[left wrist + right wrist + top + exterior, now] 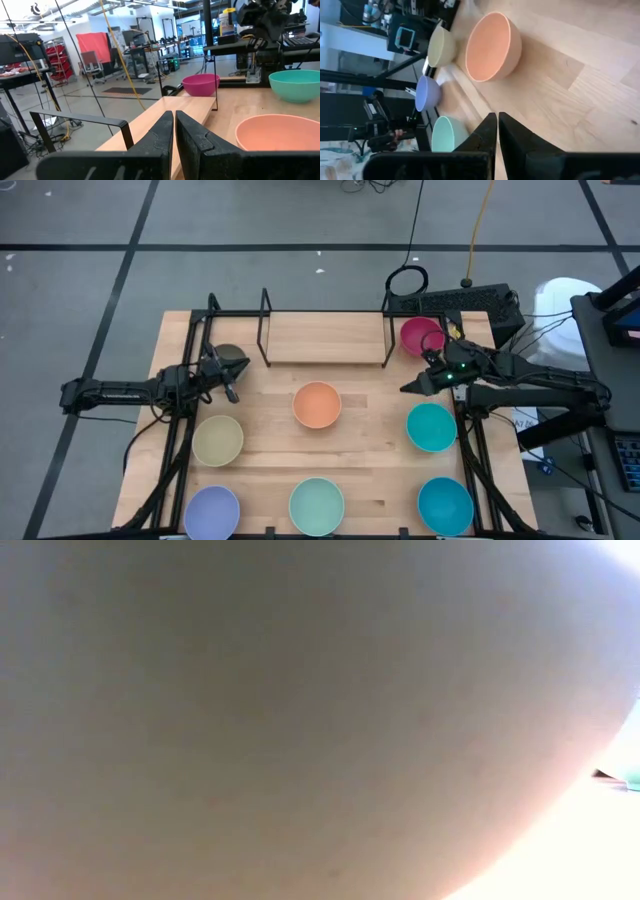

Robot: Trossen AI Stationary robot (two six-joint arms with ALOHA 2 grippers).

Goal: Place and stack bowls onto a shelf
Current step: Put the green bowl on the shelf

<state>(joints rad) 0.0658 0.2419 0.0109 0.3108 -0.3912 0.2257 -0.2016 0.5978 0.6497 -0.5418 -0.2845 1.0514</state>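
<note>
Your right tool (408,388) hung closed and empty between the magenta bowl (420,334) and a teal bowl (431,426) — the left tool (232,392), closed too, sat beside the bare shelf (325,338).

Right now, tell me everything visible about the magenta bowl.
The magenta bowl is small, round and plain, with a smooth, matte look, possibly plastic. It sits upright and empty on the wooden table, just outside the right end of the black rod shelf, near the table's far right corner. Nothing is stacked in it. The right gripper, shut, hovers nearby but clear of it; no gripper touches it.
</note>
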